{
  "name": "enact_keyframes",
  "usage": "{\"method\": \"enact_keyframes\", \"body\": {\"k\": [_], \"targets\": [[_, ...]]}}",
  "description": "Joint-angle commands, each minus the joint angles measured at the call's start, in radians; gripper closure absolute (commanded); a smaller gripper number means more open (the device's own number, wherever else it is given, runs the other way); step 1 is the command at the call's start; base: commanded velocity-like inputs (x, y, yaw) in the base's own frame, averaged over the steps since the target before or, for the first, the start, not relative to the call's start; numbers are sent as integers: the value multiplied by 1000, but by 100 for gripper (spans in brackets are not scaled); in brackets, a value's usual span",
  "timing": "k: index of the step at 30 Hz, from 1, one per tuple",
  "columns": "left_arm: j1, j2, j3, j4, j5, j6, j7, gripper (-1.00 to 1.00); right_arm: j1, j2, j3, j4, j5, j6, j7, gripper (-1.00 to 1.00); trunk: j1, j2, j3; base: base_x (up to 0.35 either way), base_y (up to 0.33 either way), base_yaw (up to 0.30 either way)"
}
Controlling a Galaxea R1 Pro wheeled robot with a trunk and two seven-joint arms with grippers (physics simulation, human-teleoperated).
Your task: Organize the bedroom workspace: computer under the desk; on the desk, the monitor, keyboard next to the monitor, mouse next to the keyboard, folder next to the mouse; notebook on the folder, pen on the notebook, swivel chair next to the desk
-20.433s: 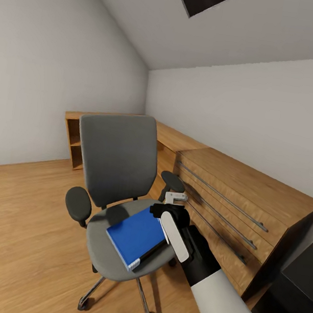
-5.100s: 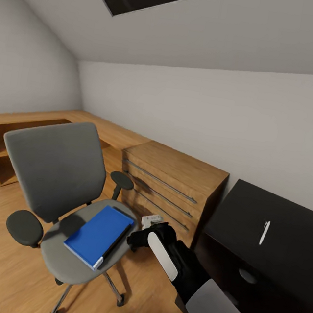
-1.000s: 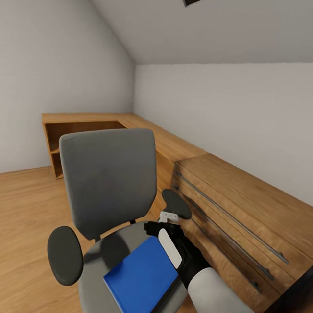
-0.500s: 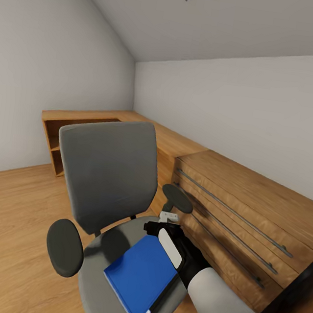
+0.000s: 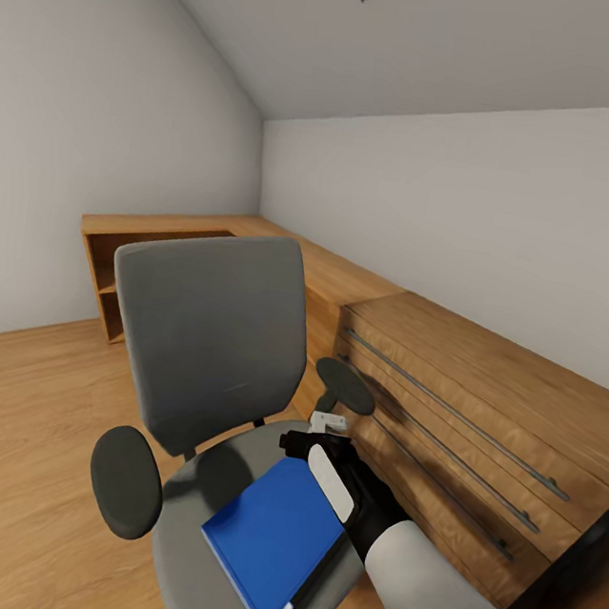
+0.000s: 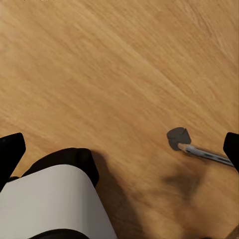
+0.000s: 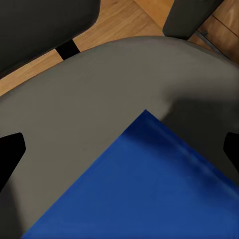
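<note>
The grey swivel chair point(image 5: 206, 335) stands in front of me with the blue folder point(image 5: 275, 539) lying flat on its seat. In the head view my right gripper point(image 5: 298, 443) hovers just over the folder's far corner, close to the chair's right armrest point(image 5: 345, 387). In the right wrist view the folder point(image 7: 149, 189) and the seat point(image 7: 99, 94) lie right below, and the right gripper point(image 7: 119, 152) is open wide with nothing held. My left gripper point(image 6: 119, 149) hangs open over the wooden floor. A dark corner of the desk point(image 5: 586, 572) shows at the lower right.
A wooden chest of drawers point(image 5: 465, 403) stands right of the chair along the wall. A low wooden shelf unit point(image 5: 161, 228) runs into the far corner. In the left wrist view a chair caster point(image 6: 178, 137) rests on the floor point(image 6: 99, 64) beside my white body point(image 6: 50, 199).
The camera tilted slightly a second ago, shifting the whole picture. Since half a second ago nothing has moved; the right gripper stays open over the folder's corner.
</note>
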Motion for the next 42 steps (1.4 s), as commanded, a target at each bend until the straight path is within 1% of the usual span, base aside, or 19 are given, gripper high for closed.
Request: {"method": "enact_keyframes", "body": {"k": [1,6,10,26,32,34,37,38,42], "targets": [[0,0,1,-2,10,3,6,-100,-1,0,3,-1,-9,1,-9,-100,0,0,-1,0,0,0],[-1,1,3,-4,17,4,6,-100,-2,0,2,-1,-9,1,-9,-100,0,0,-1,0,0,0],[-1,-2,5,-20,20,5,6,-100,-2,0,2,-1,-9,2,-9,-100,15,-28,-13,0,0,0],[-2,-1,5,-13,19,4,6,-100,-2,0,2,-1,-9,3,-9,-100,15,-28,-13,0,0,0],[-3,-3,6,-17,20,5,10,-100,-2,0,2,-1,-9,3,-10,-100,38,-70,-32,0,0,0],[-3,-3,6,-18,21,5,11,-100,-4,0,2,-1,-9,3,-11,-100,38,-70,-32,0,0,0],[-3,-3,6,-19,21,5,8,-100,-16,0,2,-1,-9,6,-36,-100,38,-70,-32,0,0,0],[-3,-3,6,-19,21,5,8,-100,-21,0,2,-1,-9,9,-61,-100,38,-70,-32,0,0,0],[-2,-3,6,-22,21,6,6,-100,-29,0,2,-1,-11,13,-99,-100,38,-70,-32,0,0,0]]}}
